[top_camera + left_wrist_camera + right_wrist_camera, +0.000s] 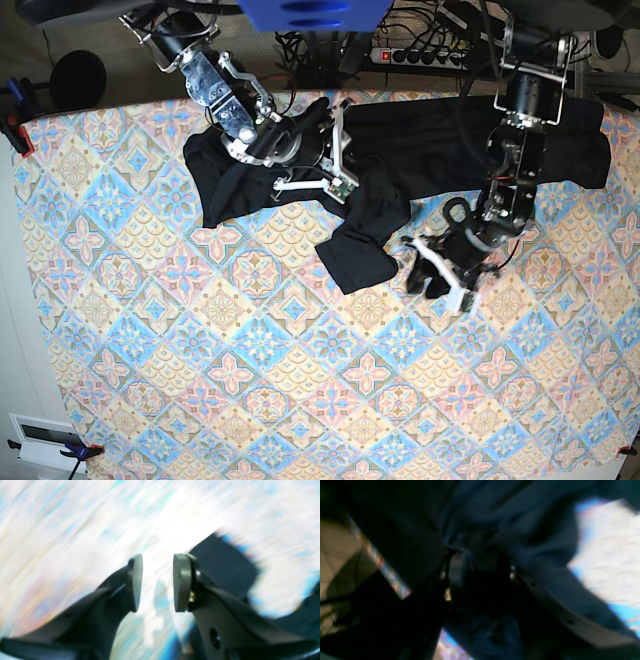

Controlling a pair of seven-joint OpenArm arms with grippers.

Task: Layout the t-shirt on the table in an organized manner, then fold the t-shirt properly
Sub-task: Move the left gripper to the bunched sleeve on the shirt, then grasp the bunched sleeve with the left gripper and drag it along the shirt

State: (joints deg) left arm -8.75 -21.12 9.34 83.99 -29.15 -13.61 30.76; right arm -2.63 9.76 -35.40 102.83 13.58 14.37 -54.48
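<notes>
Across the far half of the worktop (250, 380), sprawled and rumpled: the t-shirt (420, 140), bunched at far left, one limp part trailing toward the middle, flatter at far right. Laying-out judged only partly done, with creases to pull flat; folding not begun. Right end effector (330, 160), at scene left, sunk in dark cloth: cannot tell whether clenched or released. Left end effector (157, 582), just right of the trailing part: released, empty, over bare pattern.

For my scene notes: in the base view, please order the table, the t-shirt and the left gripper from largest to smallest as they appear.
1. table, fills most of the view
2. t-shirt, spread along the far side
3. left gripper, smallest
</notes>
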